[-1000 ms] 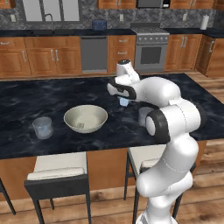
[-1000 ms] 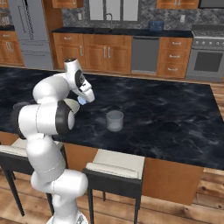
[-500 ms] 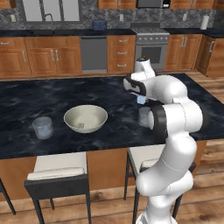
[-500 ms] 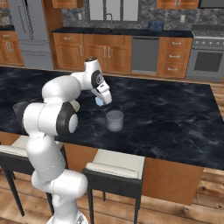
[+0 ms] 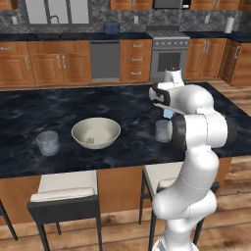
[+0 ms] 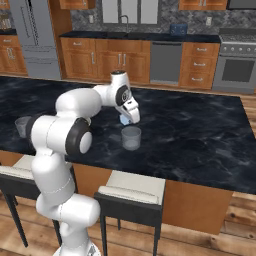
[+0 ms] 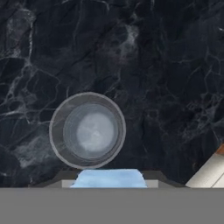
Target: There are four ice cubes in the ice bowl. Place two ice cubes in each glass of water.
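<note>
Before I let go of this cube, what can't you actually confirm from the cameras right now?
- Ice cubes left in the bowl: left base view, too small to count.
- Fingers: hand view, cut off at the bottom edge, either side of the held ice cube.
- Cubes already in the near glass: hand view, contents too blurred.
- Far glass: contents too small.

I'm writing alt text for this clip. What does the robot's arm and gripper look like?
The arm is glossy white, built of rounded, bulging segments with dark grey disc-shaped joints. It ends in a white hand with a dark band, carrying a small two-finger gripper. No cables are visible.
</note>
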